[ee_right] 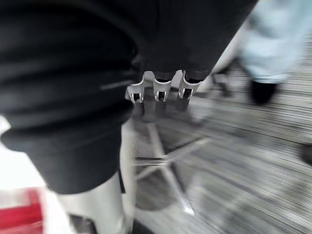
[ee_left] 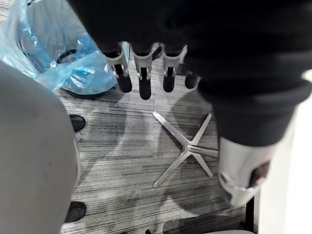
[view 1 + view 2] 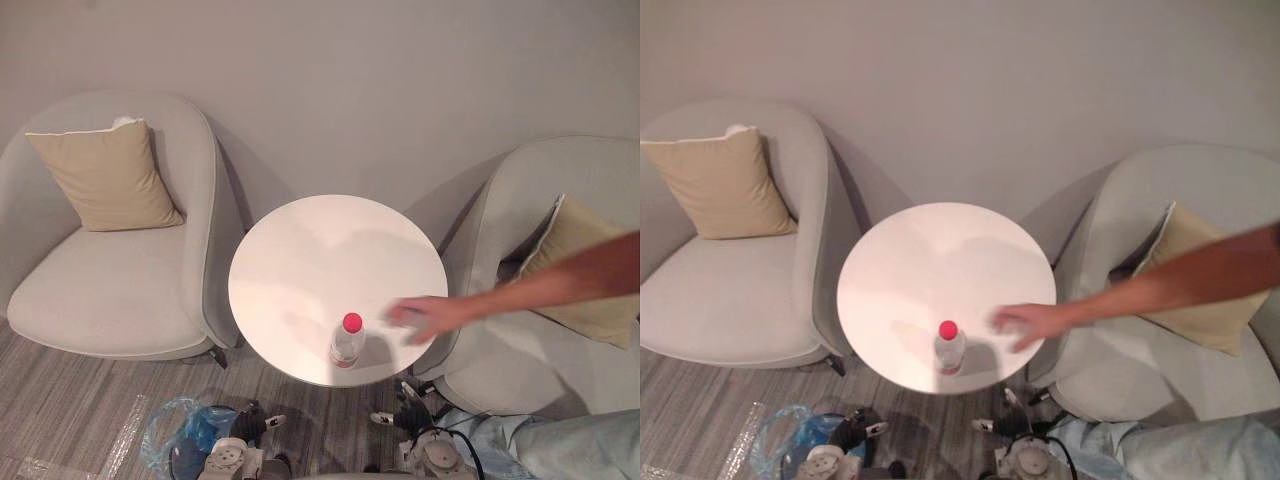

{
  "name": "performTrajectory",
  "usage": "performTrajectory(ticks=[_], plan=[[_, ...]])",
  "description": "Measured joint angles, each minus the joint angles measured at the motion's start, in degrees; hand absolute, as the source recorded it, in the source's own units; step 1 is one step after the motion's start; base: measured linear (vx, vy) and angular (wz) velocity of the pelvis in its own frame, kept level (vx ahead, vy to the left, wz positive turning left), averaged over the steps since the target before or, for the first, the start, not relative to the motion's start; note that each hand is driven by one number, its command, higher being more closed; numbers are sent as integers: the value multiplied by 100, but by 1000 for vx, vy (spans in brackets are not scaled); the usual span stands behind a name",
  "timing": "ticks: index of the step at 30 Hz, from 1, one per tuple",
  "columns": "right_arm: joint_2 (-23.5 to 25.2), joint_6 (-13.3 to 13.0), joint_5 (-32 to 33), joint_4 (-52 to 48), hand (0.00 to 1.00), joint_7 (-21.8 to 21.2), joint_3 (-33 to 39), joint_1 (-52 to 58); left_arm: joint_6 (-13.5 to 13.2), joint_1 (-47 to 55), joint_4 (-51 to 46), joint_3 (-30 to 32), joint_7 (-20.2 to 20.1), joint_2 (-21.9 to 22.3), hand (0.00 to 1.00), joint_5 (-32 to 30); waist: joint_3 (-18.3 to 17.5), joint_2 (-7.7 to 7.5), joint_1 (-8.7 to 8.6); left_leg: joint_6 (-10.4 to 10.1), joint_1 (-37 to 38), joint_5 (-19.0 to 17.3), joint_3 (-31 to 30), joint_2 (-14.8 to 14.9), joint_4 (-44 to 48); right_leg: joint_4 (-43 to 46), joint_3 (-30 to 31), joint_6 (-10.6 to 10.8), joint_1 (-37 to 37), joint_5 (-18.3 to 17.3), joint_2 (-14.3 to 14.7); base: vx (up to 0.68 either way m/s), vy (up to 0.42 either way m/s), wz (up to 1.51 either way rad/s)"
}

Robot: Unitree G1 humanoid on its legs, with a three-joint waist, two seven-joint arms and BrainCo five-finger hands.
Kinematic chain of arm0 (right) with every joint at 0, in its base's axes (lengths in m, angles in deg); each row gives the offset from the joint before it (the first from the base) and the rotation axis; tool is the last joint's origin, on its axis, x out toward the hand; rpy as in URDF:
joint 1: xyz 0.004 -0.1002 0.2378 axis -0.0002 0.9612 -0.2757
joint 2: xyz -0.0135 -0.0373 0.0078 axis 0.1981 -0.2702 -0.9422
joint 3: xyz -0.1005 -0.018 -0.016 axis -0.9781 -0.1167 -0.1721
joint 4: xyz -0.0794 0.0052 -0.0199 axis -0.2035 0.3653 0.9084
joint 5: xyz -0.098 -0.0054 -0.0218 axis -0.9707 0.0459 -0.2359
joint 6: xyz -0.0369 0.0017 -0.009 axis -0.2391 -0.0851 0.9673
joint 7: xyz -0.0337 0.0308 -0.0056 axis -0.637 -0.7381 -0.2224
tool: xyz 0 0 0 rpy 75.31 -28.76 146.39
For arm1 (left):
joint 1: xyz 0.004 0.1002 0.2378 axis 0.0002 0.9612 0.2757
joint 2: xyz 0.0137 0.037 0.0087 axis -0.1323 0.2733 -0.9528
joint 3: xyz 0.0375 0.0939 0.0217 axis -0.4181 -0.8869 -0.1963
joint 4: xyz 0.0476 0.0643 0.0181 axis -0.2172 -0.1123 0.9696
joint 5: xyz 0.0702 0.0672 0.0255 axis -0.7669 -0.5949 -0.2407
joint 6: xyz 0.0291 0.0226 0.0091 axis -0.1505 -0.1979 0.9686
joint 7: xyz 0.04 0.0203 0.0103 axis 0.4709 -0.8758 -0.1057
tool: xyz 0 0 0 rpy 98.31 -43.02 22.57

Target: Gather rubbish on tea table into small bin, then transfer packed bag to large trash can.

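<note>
Likely light yet slick, so grasp bottle (image 3: 347,342) mid-body at six o'clock on tea table (image 3: 320,250) with left hand (image 2: 141,78) or right hand (image 1: 161,89), both slack-fingered, empty.

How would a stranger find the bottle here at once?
Find the round white table between two grey armchairs. Near the edge closest to the robot stands a small clear bottle, upright. It is the one thing standing there, topped by a red cap, with a person's hand just beside it.
</note>
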Motion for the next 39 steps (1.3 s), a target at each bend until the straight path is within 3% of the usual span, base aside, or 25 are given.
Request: performTrajectory(ticks=[5,12,18,25,29,39], plan=[[-305,-206,-419,-1215,0,-121,-269,535,-30,26,3,-2,-9,-17,0,-5,-15,-24,-15,20,89,110,12,18,-159,-139,165,-20,10,242,54,-41,17,-12],[-284,-420,-838,-1673,0,-345,-616,538,-94,47,2,-180,-24,-104,0,-14,-67,-120,-15,111,118,420,-35,-151,-421,-300,257,43,-18,324,-77,-133,23,1],[-366,-433,-1011,-1861,0,-343,-901,530,-130,90,0,-220,-28,-121,0,-18,-58,-112,-19,30,352,837,-191,-161,-1163,-228,263,152,-123,225,-63,-149,-24,9],[-326,-431,-1016,-1838,0,-246,-1117,258,-136,129,-4,-220,-21,-127,0,-18,-96,-44,-16,25,227,842,-333,-211,-1181,-251,330,179,-186,242,-60,-13,6,7],[-302,-426,-1015,-1691,0,-157,-1067,47,-133,149,-7,-216,-17,-105,0,-17,-146,-30,-12,129,208,933,-428,-288,-1148,-336,270,179,-77,356,-73,109,15,11],[-230,-425,-1016,-1533,0,3,-856,-115,-133,186,-82,-221,-16,-84,0,-125,-143,-20,-2,140,398,907,-481,-295,-1149,-364,272,176,144,322,-76,11,-3,4]])
